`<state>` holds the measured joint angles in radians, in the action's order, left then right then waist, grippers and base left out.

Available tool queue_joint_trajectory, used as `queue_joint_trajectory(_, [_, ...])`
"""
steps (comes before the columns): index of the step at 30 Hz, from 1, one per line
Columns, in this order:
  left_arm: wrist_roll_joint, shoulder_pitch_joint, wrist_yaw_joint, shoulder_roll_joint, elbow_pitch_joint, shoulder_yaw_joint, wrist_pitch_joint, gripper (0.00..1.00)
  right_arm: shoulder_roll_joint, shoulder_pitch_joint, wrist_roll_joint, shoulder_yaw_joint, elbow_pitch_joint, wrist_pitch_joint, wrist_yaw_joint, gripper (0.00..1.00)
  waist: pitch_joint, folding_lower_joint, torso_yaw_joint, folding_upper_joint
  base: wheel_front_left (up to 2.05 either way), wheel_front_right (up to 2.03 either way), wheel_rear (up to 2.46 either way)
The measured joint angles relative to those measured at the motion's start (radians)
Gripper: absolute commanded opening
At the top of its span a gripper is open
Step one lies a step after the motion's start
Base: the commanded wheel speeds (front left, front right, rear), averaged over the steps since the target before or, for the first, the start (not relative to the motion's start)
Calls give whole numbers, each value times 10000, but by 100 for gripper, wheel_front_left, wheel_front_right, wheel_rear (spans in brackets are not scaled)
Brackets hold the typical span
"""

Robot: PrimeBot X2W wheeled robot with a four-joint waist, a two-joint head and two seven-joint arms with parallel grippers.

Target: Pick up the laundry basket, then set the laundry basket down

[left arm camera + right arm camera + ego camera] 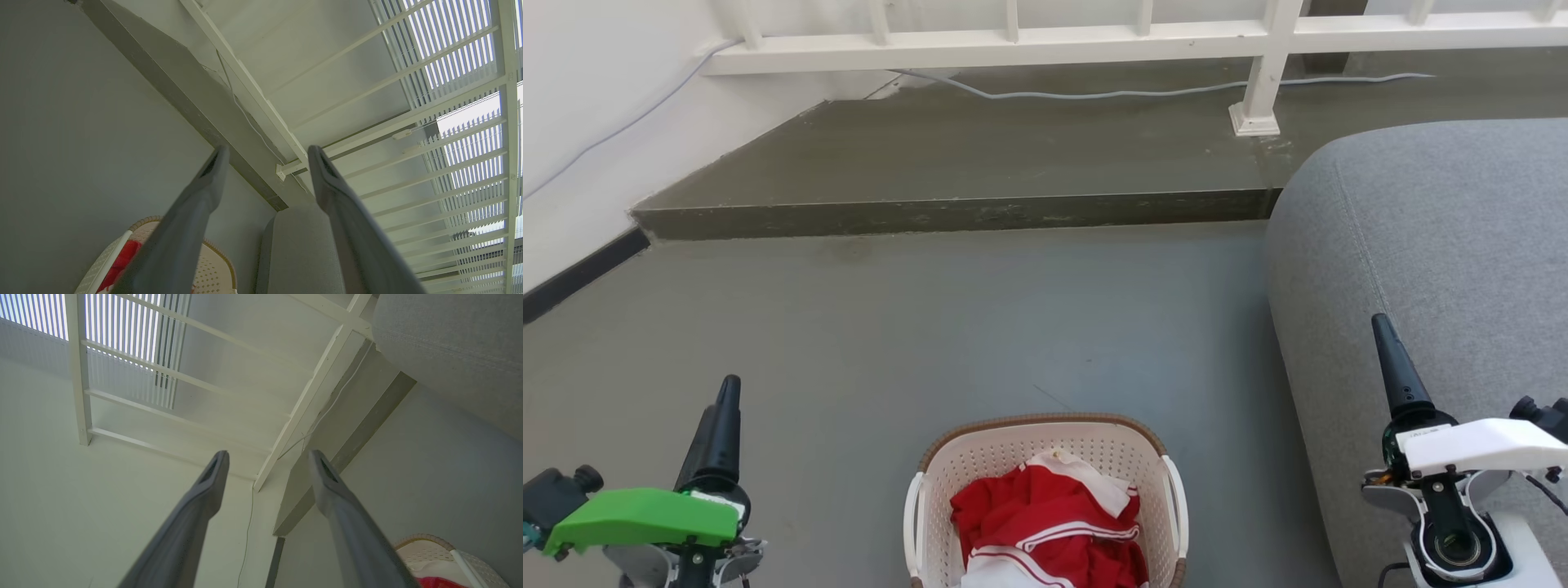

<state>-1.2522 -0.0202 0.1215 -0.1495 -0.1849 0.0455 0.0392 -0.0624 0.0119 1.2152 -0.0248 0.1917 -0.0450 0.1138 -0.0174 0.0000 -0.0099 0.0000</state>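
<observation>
- Laundry basket [1013, 457] stands upright on the grey floor [931, 327], and I place everything else from it.
- It is cream-white perforated plastic with rounded corners, a brown woven-look rim [1037, 420] and a white handle [1178, 506] on each side.
- Red-and-white clothes [1045, 523] lie heaped inside it, reaching about to the rim.
- My left gripper [265, 153] hangs to the basket's left, well apart from it, with its fingers spread and nothing between them.
- My right gripper [267, 457] hangs to the basket's right, over the sofa, also spread wide and empty; neither gripper touches the basket.
- A grey fabric sofa [1437, 245] stands near the basket's right side, with a strip of floor between them, so that side is the tighter one for me.
- Beyond the basket the floor is bare up to a dark raised step [956, 214].
- A white railing [1094, 41] runs along the top of that step, and a pale cable [1094, 94] trails beneath it.
- A white wall [588, 122] closes off the far left of the basket.
</observation>
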Motion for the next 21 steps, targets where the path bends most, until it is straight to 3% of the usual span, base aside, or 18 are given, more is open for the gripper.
queue_joint_trajectory(11, [2265, 0, 2, -326, 65, 278, 433, 100, -232, 9, -2449, -537, -199, -430, 0, 100, -35, 0, -50, 0, 0, 0, 0])
queue_joint_trajectory(21, [3691, -7, 4, -322, 422, 280, 771, 100, -272, 10, -3975, -838, -359, -706, -111, 100, -81, 0, -73, 0, 0, 0, 0])
